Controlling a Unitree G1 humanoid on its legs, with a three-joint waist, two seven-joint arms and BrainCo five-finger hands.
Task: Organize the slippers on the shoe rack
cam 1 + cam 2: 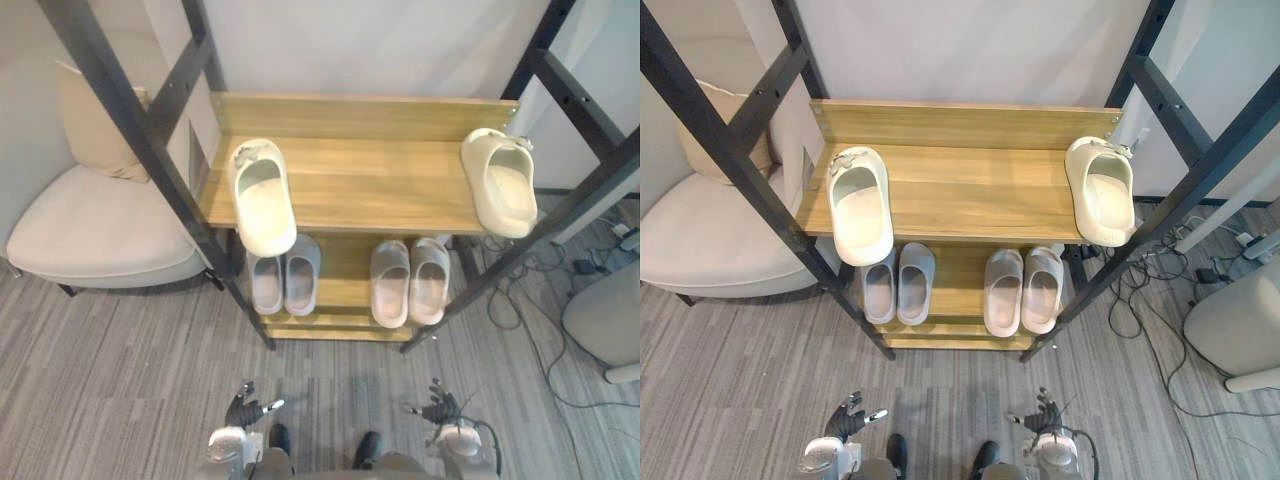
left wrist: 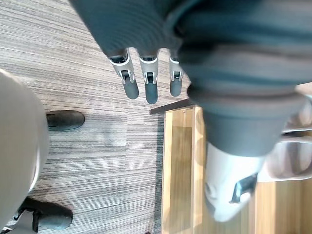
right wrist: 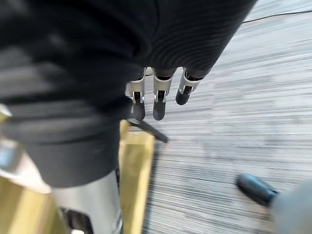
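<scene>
A wooden shoe rack [image 1: 380,185] with a black metal frame stands ahead. On its top shelf lie two cream slippers far apart: one at the left end [image 1: 261,195], one at the right end [image 1: 499,181]. The lower shelf holds a grey pair [image 1: 284,277] on the left and a pinkish pair [image 1: 410,281] on the right. My left hand [image 1: 244,408] and right hand [image 1: 438,408] hang low near the floor in front of the rack, both open and empty. In the wrist views, straight fingers [image 2: 150,83] and fingers [image 3: 158,97] point toward the floor beside the rack's base.
A beige armchair [image 1: 95,230] with a cushion stands left of the rack. Black cables [image 1: 540,290] lie on the floor to the right, beside a pale rounded object [image 1: 605,320]. Striped grey carpet [image 1: 120,380] lies between me and the rack.
</scene>
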